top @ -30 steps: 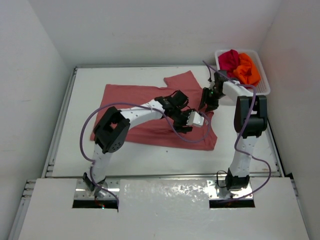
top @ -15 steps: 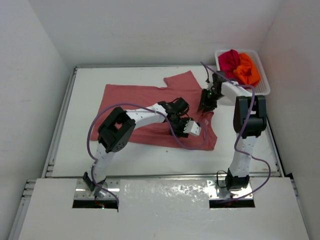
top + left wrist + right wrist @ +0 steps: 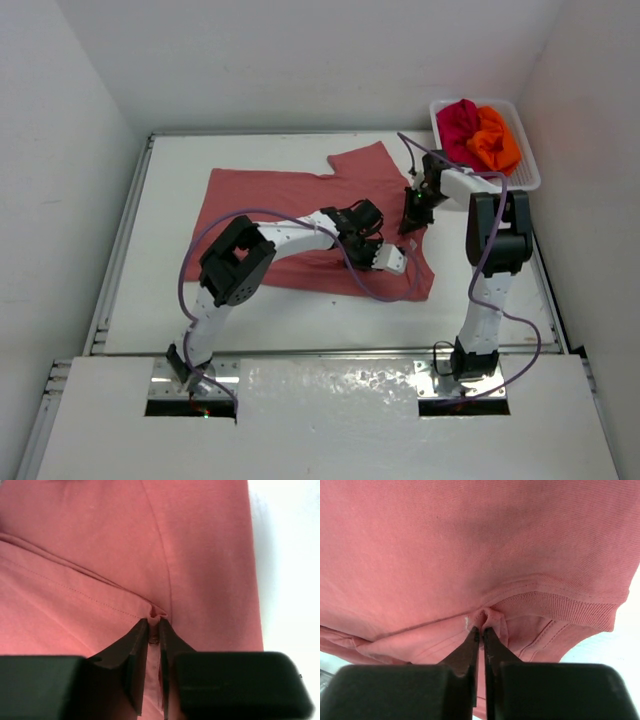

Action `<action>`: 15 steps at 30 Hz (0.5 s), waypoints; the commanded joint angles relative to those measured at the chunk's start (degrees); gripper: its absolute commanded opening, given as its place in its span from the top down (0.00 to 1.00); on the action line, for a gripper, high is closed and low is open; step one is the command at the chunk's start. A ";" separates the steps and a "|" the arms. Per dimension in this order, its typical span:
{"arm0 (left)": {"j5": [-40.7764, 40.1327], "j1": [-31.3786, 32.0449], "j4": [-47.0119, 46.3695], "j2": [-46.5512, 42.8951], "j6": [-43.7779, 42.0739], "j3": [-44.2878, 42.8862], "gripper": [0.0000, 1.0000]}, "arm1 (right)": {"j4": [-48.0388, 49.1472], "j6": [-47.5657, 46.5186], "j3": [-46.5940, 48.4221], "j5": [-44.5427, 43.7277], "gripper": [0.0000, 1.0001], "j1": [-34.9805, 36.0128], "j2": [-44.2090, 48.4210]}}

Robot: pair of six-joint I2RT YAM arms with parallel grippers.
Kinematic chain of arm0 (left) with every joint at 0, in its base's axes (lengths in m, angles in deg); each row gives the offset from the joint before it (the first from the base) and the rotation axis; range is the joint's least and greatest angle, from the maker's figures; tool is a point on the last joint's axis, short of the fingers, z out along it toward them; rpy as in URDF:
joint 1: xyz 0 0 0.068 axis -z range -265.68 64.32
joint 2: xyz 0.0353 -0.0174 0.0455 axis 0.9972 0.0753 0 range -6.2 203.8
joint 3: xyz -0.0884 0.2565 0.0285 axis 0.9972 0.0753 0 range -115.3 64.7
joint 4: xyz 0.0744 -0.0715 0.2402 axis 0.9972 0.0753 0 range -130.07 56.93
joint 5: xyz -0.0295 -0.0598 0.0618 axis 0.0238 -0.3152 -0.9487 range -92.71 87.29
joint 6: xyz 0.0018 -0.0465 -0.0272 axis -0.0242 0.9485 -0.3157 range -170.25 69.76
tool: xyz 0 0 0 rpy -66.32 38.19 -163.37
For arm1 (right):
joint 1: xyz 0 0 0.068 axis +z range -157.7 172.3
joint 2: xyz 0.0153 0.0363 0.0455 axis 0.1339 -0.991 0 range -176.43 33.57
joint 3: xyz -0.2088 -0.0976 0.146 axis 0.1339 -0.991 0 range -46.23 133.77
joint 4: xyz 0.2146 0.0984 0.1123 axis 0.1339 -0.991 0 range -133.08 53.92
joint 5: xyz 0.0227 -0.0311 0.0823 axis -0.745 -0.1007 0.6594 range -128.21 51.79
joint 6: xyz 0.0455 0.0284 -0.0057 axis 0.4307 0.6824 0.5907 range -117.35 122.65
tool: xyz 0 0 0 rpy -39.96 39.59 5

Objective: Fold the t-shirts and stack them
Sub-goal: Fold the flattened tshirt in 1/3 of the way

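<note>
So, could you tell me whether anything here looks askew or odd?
The dusty salmon-pink cloth t-shirt lies askew on the white table, one sleeve jutting away; left fingers and right fingers each pinch up a small pucker. Nothing spilled or damaged.

A: How do the arms stand?
B: Left arm [image 3: 290, 234] reaches right across; right arm [image 3: 491, 240] rises and bends left.
A: The pincers?
B: Left pincer [image 3: 154, 623] and right pincer [image 3: 480, 630] each pinch a fold of the salmon-pink t-shirt [image 3: 200, 555].

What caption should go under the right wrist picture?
The right hand pinches a fold of the salmon-pink t-shirt beside its ribbed collar.
</note>
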 commanded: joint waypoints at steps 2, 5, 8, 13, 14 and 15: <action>0.20 0.25 -1.16 -0.08 1.93 -2.98 0.97 | 0.07 -0.84 0.19 -0.47 1.00 0.03 3.48; -0.50 0.25 -1.06 -0.43 2.90 -3.24 1.00 | -0.37 -1.19 0.36 -0.91 1.00 0.12 3.83; -0.43 -1.49 -1.50 -1.48 4.30 -3.07 1.00 | -1.95 -1.80 1.24 -2.49 1.00 0.12 4.71; 2.92 -5.28 2.87 -3.59 3.97 -4.91 1.00 | -3.80 -2.51 0.54 -4.77 1.00 0.12 8.31; 3.09 -5.55 3.76 -3.94 3.18 -4.83 1.00 | -4.41 -2.42 -0.33 -4.95 1.00 0.12 9.27; 4.14 -5.72 4.38 -4.73 2.47 -4.30 1.00 | -4.94 -2.42 -0.86 -4.95 1.00 0.12 9.81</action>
